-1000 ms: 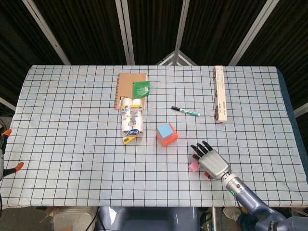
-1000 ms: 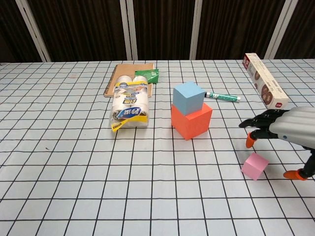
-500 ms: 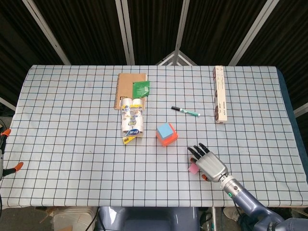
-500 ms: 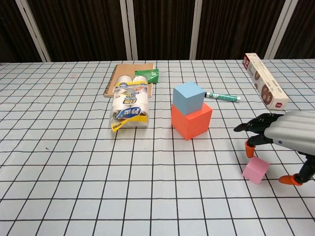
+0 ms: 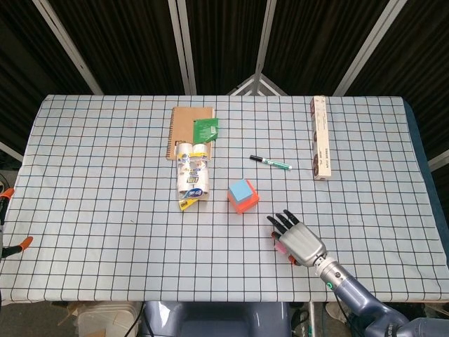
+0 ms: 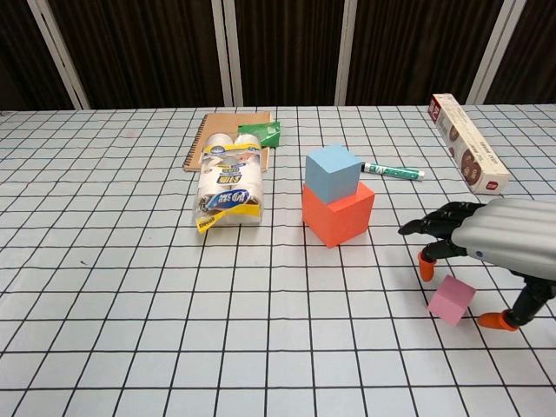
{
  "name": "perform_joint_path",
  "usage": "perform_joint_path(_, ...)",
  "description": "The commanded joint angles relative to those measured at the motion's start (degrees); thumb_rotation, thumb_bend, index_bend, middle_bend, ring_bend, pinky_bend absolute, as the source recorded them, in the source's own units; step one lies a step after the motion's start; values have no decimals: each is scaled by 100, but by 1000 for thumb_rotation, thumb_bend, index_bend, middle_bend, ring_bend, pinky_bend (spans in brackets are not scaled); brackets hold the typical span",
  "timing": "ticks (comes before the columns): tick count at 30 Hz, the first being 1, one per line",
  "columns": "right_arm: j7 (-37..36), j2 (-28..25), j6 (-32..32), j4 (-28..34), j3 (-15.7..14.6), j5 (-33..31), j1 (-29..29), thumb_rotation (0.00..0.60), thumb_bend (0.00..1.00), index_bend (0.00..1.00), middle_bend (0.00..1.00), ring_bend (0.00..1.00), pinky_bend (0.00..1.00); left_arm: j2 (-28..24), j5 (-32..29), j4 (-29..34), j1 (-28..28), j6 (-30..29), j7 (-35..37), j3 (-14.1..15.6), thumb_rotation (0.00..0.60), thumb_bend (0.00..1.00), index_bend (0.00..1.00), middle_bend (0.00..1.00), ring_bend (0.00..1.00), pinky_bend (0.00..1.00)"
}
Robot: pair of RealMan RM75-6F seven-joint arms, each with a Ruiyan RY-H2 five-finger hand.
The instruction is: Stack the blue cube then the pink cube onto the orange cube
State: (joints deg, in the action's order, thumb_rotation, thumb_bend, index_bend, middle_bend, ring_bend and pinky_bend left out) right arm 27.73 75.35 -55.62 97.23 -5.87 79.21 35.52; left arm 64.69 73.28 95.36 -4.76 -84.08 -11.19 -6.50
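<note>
Blue cube [image 6: 333, 170] tops orange cube [image 6: 338, 214]; one pink cube [image 6: 452, 301].

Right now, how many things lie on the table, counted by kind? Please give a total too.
Cubes: 3 (blue, orange, pink)
Notebooks: 1
Green packets: 1
Roll packs: 1
Markers: 1
Long boxes: 1
Total: 8

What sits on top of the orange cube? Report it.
The blue cube sits on the orange cube, turned slightly askew. Nothing is on the blue cube; the orange cube's top face beneath it is covered.
</note>
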Motion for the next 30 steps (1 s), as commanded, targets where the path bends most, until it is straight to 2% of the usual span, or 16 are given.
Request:
perform_joint_path(1, 16, 18, 0, 13, 17, 35, -6, 600, 322, 344, 0, 0, 0, -5, -7, 7, 4, 2, 5, 1, 600, 120, 75, 0, 0, 0)
perform_joint_path(30, -206, 65, 153, -198, 175, 325, -1, 600, 322, 381, 0, 0, 0, 22, -25, 23, 22, -59, -61, -14, 600, 120, 75, 0, 0, 0)
